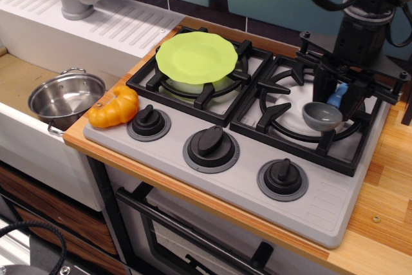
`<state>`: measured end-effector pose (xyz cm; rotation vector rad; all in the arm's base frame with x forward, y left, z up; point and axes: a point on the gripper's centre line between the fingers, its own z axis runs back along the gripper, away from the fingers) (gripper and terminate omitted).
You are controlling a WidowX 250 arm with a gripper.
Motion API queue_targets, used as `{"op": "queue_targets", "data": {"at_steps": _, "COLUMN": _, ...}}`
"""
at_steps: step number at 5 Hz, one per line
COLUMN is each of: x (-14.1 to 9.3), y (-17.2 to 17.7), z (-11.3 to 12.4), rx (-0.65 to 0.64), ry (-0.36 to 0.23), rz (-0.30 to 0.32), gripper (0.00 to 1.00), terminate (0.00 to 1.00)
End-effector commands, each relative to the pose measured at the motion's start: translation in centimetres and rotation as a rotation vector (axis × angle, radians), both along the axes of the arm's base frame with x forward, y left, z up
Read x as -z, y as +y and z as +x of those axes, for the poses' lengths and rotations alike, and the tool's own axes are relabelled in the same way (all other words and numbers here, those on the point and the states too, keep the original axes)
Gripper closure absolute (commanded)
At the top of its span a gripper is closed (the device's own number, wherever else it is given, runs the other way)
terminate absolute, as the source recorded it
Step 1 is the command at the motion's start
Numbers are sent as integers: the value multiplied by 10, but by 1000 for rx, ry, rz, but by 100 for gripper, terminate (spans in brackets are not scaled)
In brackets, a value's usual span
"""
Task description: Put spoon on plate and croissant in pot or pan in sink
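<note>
My jaws pinch the spoon [325,113] only by its handle, so it may twist and drop before the plate [196,56] far left.

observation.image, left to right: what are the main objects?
pot → croissant → plate → spoon, its handle in the gripper
</note>
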<state>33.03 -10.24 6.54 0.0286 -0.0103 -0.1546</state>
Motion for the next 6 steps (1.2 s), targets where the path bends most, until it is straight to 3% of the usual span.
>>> {"op": "queue_targets", "data": {"at_steps": 1, "x": -41, "y": 46, "z": 27, "rx": 88, "ry": -164, "rz": 23, "gripper": 100, "terminate": 0}}
{"op": "queue_targets", "data": {"at_steps": 6, "x": -54, "y": 129, "z": 50, "rx": 229, "ry": -196, "rz": 30, "gripper": 100, "terminate": 0}}
